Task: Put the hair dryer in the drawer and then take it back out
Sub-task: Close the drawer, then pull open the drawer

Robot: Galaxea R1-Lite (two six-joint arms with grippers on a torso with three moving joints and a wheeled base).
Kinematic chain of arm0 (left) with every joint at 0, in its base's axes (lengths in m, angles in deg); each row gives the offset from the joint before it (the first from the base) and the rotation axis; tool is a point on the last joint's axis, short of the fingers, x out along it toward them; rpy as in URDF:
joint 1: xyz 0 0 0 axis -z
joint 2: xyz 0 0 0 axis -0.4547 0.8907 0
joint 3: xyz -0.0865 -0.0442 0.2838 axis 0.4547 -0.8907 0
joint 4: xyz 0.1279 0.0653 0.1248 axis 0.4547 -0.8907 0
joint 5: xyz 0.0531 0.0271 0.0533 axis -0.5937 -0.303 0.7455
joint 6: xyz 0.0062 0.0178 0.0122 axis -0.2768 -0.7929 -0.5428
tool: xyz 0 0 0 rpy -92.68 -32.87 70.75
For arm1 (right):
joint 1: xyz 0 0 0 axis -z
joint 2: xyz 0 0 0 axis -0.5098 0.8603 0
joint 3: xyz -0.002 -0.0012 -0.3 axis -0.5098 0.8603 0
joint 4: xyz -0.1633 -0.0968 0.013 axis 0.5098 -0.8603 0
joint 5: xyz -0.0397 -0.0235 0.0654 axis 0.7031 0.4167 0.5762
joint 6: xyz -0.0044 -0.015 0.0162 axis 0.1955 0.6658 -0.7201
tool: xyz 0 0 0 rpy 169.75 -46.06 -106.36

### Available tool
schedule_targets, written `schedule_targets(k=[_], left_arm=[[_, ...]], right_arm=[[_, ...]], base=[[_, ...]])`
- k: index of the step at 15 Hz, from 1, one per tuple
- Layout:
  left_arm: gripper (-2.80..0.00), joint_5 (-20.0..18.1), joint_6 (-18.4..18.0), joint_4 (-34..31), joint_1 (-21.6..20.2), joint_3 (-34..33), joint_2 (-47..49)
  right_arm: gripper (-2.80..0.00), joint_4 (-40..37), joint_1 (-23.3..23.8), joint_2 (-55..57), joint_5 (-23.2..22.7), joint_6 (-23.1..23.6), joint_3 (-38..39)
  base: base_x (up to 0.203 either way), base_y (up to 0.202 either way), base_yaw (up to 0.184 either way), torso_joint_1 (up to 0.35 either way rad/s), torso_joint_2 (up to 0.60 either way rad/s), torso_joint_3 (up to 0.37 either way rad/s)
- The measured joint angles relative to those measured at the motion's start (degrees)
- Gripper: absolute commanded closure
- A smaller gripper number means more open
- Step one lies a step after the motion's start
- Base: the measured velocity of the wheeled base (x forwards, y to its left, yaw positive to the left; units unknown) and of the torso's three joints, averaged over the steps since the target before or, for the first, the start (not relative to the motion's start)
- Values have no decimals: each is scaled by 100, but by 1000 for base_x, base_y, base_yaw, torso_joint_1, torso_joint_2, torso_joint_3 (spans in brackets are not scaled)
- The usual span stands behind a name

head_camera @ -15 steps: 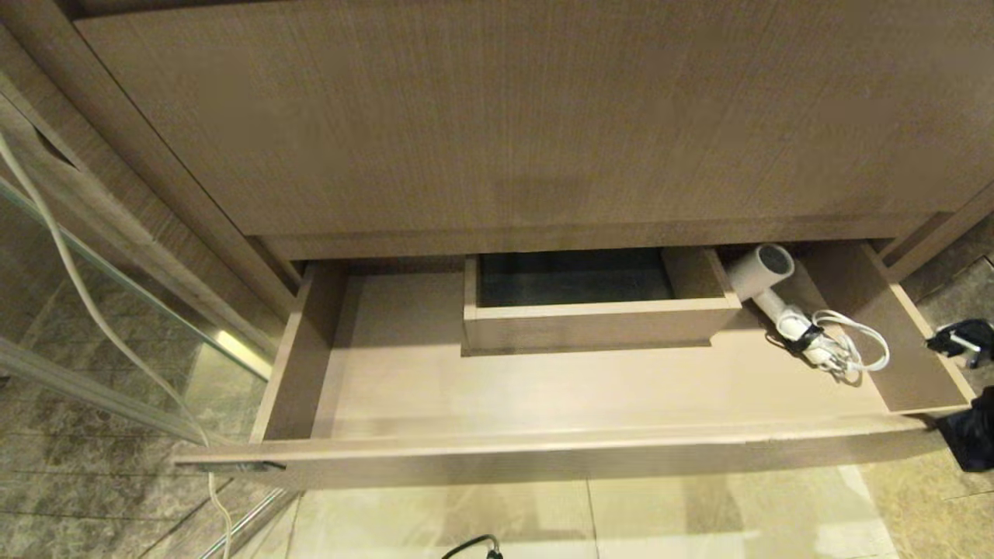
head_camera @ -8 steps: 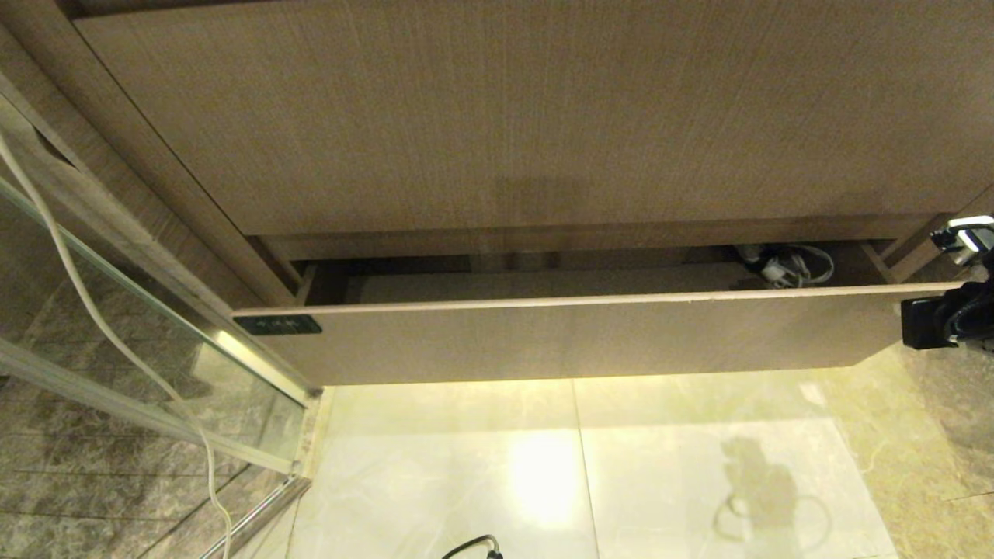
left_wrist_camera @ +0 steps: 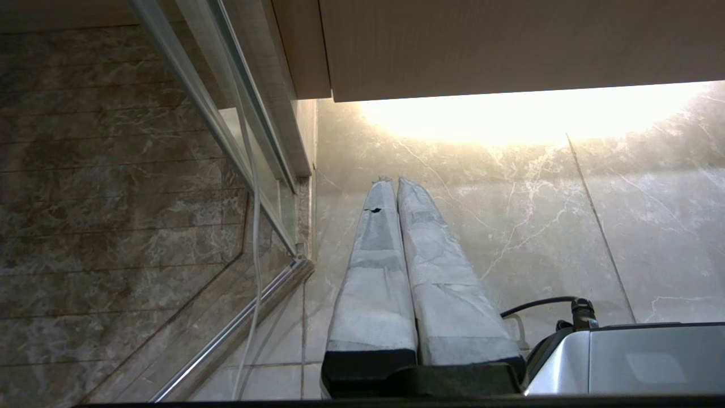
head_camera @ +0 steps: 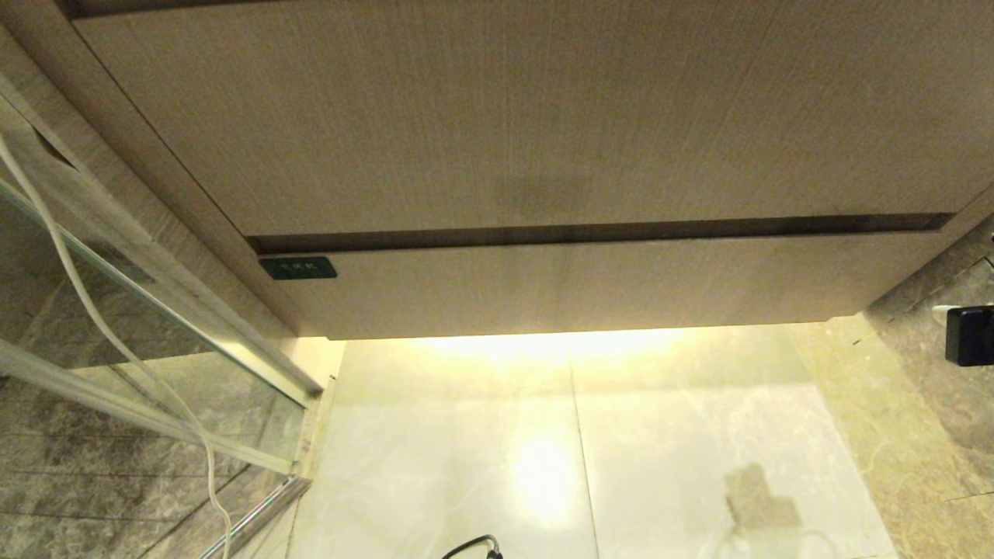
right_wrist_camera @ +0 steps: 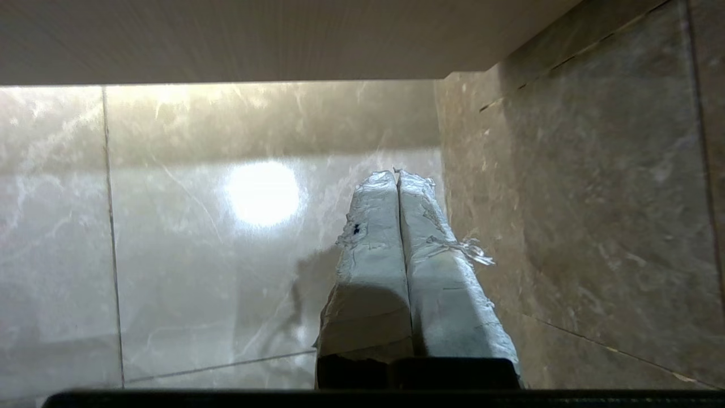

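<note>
The drawer [head_camera: 582, 283] is pushed fully in, its light wood front flush under the taller panel, with a small dark label [head_camera: 298, 268] at its upper left corner. The hair dryer is hidden. A black part of my right arm [head_camera: 969, 335] shows at the far right edge, apart from the drawer front. In the right wrist view my right gripper [right_wrist_camera: 396, 171] is shut and empty, hanging over the floor tiles beside the brown wall, below the drawer's edge [right_wrist_camera: 226, 45]. My left gripper [left_wrist_camera: 395, 180] is shut, empty and parked over the floor.
A tall plain wood panel [head_camera: 505, 116] stands above the drawer. A glass door with a metal frame [head_camera: 155, 310] and a hanging white cord [head_camera: 78, 295] are on the left. Glossy floor tiles [head_camera: 575, 450] lie in front; a brown stone wall [head_camera: 916, 404] stands at the right.
The drawer has slid from fully open to fully shut, hiding the hair dryer that lay in its right back corner. My right arm has drawn back at the right edge.
</note>
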Motion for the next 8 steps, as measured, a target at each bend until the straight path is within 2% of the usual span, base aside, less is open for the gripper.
schedule_targets(k=[3, 5, 8], left_arm=[[0, 0, -1, -2, 0, 0, 0], [0, 0, -1, 2, 0, 0, 0], [0, 2, -1, -2, 0, 0, 0]], right_arm=[[0, -135, 0, -453, 30, -148, 18], [0, -633, -43, -979, 19, -318, 114], [0, -1263, -155, -2112, 14, -484, 819]], base=[[0, 0, 0, 0, 0, 0], [0, 0, 0, 0, 0, 0], [0, 0, 0, 0, 0, 0]])
